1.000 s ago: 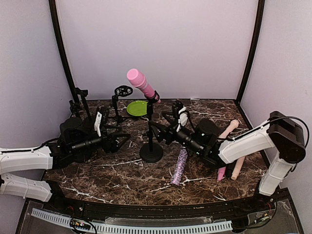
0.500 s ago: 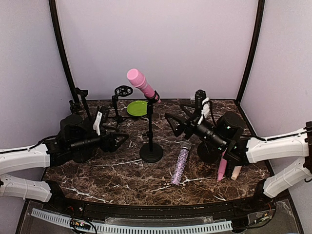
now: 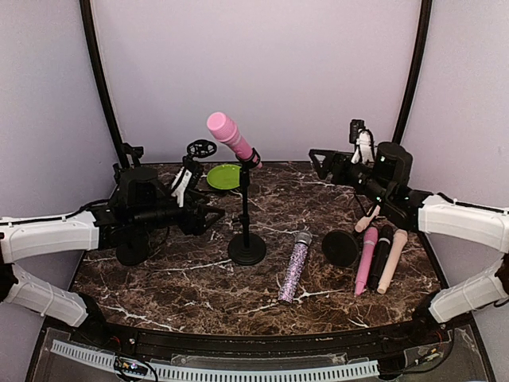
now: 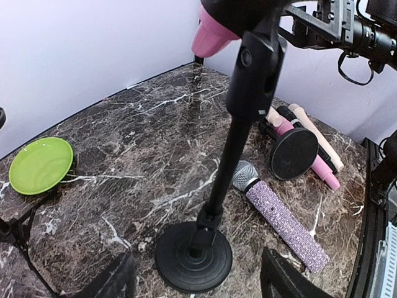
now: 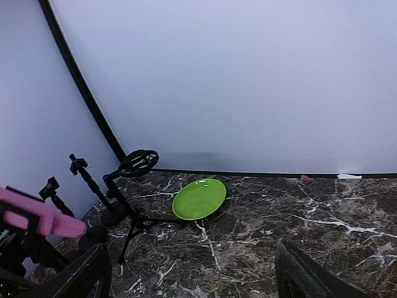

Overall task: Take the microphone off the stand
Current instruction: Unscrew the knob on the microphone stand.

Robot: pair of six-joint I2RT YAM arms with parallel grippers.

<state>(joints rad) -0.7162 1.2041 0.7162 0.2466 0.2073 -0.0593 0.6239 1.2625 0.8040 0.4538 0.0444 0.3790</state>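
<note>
A pink microphone (image 3: pixel 225 131) sits tilted in the clip of a black stand (image 3: pixel 245 208) with a round base (image 3: pixel 247 249). From the left wrist its pink end (image 4: pixel 211 31) tops the stand's pole (image 4: pixel 232 143). My left gripper (image 3: pixel 203 199) is open, at mid-height of the pole and just left of the stand, apart from it; its wrist view has the base (image 4: pixel 192 254) ahead between the fingers (image 4: pixel 115 279). My right gripper (image 3: pixel 318 163) is open and empty, raised at the right, well away from the stand. Its view catches the pink microphone (image 5: pixel 37 214) at far left.
A glittery purple microphone (image 3: pixel 293 269) lies right of the base. Pink (image 3: pixel 367 259), black (image 3: pixel 380 255) and beige (image 3: pixel 394 259) microphones lie beside a black disc (image 3: pixel 340 247). A green plate (image 3: pixel 224 176) and small tripod stands (image 3: pixel 199 151) are at the back left.
My right arm has lifted and pulled back from beside the stand to the upper right, uncovering the microphones and disc. My left gripper has shifted closer to the stand.
</note>
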